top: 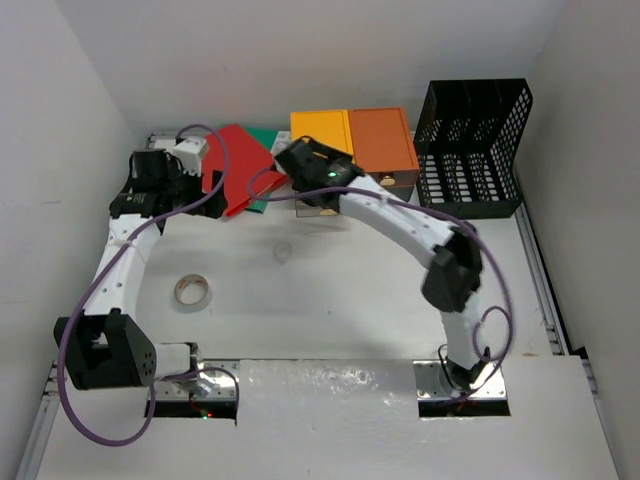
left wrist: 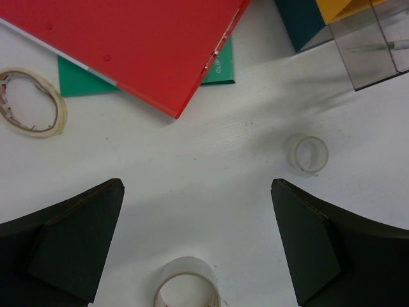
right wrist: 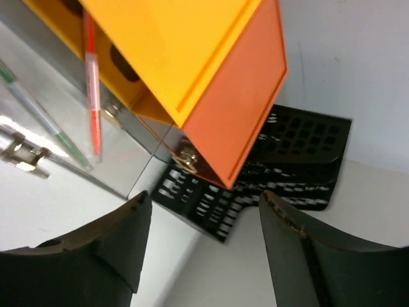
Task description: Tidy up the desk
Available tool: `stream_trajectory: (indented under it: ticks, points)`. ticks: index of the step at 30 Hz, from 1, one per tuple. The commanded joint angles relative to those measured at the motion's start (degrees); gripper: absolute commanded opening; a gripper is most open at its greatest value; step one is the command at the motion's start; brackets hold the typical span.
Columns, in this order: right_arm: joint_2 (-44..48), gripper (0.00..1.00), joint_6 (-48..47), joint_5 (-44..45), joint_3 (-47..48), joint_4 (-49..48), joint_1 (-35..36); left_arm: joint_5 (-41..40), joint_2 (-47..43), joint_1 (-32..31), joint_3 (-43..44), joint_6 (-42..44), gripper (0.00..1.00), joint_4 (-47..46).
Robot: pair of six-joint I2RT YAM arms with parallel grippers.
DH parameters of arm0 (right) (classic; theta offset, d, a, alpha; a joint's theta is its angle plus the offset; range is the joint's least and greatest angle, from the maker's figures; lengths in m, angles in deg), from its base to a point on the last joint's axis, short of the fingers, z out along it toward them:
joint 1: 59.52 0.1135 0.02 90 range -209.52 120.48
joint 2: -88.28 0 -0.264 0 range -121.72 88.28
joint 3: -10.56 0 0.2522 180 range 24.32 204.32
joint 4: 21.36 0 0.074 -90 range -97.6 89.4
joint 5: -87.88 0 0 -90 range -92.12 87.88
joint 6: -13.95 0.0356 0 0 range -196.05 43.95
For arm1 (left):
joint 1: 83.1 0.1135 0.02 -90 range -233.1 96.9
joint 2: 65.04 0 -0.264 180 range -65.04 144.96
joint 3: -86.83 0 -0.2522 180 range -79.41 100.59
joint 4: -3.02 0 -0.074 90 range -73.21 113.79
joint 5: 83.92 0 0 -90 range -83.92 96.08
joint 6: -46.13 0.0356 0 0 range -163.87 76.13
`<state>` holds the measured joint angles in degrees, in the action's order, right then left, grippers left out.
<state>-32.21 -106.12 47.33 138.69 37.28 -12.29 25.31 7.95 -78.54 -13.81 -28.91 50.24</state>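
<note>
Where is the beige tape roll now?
In the top view, the beige tape roll lies on the desk, left half, nearer the bases than the red folder and left of the small clear ring.

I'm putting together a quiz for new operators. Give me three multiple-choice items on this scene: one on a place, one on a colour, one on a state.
1. Where on the desk does the rack stand?
A far right corner
B near left corner
C centre

2. What colour is the top folder lying on the green folder?
A blue
B red
C yellow

3. How is the left gripper?
A open and empty
B shut on a cup
C shut on a ball

Answers:
1 A, the top view shows it in the far right corner.
2 B, red overlaps the green.
3 A, its fingers are apart with only bare desk between them.
</note>
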Motion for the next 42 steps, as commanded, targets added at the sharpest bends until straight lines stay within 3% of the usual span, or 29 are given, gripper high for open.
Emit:
stream_trajectory:
  ticks: [1, 4, 5, 6, 7, 8, 9, 10, 11, 18, 30, 42]
  points:
    - [17.6, 0.67, 12.9, -7.5, -6.3, -5.3, -0.9, -3.0, -2.2, 0.0, -0.4, 0.9, 1.00, -1.5]
    - [27.8, 0.75, 19.2, -22.0, -25.1, -15.2, -1.1, -5.1, -3.5, 0.0, -2.2, 2.0, 1.00, -2.2]
    - [34.3, 0.77, 20.7, -25.7, -30.6, -22.7, -1.3, -5.7, -3.9, 0.1, -2.8, 2.8, 1.00, -2.2]
    - [36.7, 0.72, 25.4, -31.0, -39.7, -25.9, -1.6, -6.2, -4.0, 0.1, -3.6, 4.5, 1.00, -1.6]
    - [38.6, 0.65, 28.4, -33.3, -42.9, -28.6, -2.1, -7.2, -4.2, 0.1, -4.1, 5.2, 1.00, -1.4]
    - [40.5, 0.51, 31.0, -35.3, -45.5, -31.5, -3.1, -9.6, -4.3, 0.1, -4.6, 5.5, 1.00, -1.3]
    - [40.7, 0.13, 35.6, -39.6, -48.7, -32.2, -3.8, -10.9, -4.6, 0.2, -5.9, 6.3, 1.00, -1.5]
    - [40.4, 0.02, 36.6, -41.9, -49.6, -32.7, -4.2, -11.9, -5.7, 0.2, -6.7, 6.8, 1.00, -1.8]
    - [38.8, 0.00, 36.8, -43.8, -50.2, -32.3, -4.8, -13.1, -6.4, 0.2, -7.3, 7.4, 1.00, -2.4]
    - [26.9, 0.00, 36.3, -51.8, -48.1, -32.6, -8.2, -7.8, -13.0, 0.2, -11.5, 7.8, 1.00, -6.1]
    - [12.3, 0.00, 30.5, -40.0, -35.6, -36.2, -11.4, -4.8, -7.9, 0.2, -11.4, 7.1, 1.00, -4.3]
    - [3.7, 0.00, 31.4, -39.8, -26.5, -40.0, -16.3, -3.0, -5.1, 0.2, -11.2, 8.3, 1.00, -2.3]
